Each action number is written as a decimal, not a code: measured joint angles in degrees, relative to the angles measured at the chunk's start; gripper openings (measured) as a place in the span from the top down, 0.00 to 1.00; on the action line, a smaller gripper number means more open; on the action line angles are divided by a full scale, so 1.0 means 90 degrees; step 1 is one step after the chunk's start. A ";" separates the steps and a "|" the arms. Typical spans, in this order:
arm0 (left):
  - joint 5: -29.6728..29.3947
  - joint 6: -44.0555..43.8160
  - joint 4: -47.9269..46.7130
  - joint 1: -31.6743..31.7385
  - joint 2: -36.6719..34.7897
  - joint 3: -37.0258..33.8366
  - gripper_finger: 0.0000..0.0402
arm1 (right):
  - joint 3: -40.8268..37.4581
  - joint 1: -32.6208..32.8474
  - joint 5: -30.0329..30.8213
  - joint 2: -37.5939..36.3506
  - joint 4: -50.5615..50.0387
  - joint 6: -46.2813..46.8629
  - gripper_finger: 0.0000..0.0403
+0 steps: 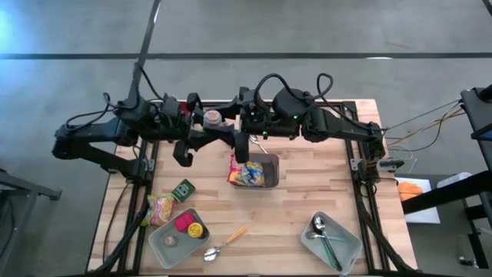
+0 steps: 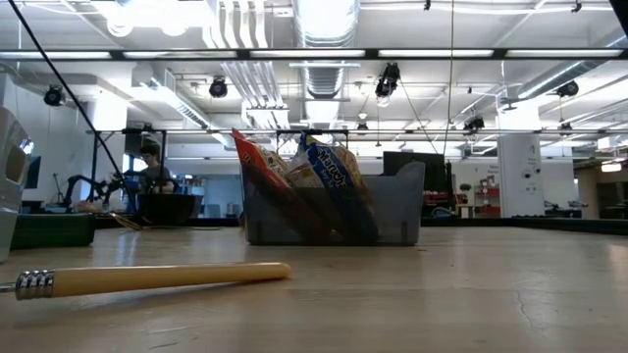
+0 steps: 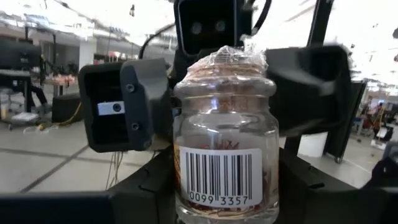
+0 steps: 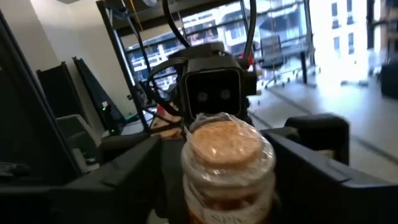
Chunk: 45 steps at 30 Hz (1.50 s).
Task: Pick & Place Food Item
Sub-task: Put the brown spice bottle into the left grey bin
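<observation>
Item: small glass jar (image 1: 212,118) with a barcode label and a cork top under crinkled clear wrap.
Where it was: held up in the air at the far middle of the table, between the two arms and well clear of the wood. It was not in the grey bin (image 1: 275,173).
Weight: I judged it light to moderate, since the glass was thick for its size.
Surface: stiff and smooth, so I expected it to slip under a weak pinch. The wrap on top looked loose and unfit to grab.
Fragility: breakable, and from that height I did not want a drop.
Best hold: I judged it to be across the straight labelled body, below the shoulder.
Left gripper (image 1: 206,120): right up against the jar's lower body. It was clamping.
Right gripper (image 1: 223,121): facing it from the other side, flanking the jar near the shoulder. I could not tell whether it was gripping or letting go.
Who carried it: I could not tell.
</observation>
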 joint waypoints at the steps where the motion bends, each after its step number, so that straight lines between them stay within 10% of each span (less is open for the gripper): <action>1: -0.0002 0.0000 -0.0050 0.0000 0.0005 -0.0007 0.56 | 0.0000 0.0000 -0.0002 0.0000 -0.0079 0.0125 0.32; 7: -0.0080 0.0051 -0.0067 0.0000 0.0014 -0.0012 0.56 | 0.0007 0.0002 0.0085 -0.0002 -0.0189 0.0308 0.16; 29: -0.0065 0.0095 0.0272 0.0012 -0.0068 0.0003 0.56 | -0.0010 0.0010 0.0634 0.0024 -0.0250 -0.0185 0.25; 45: 0.0168 0.0189 0.0120 0.0029 -0.0238 -0.0010 0.56 | 0.0002 0.0019 0.0609 -0.0198 -0.0283 -0.0040 0.09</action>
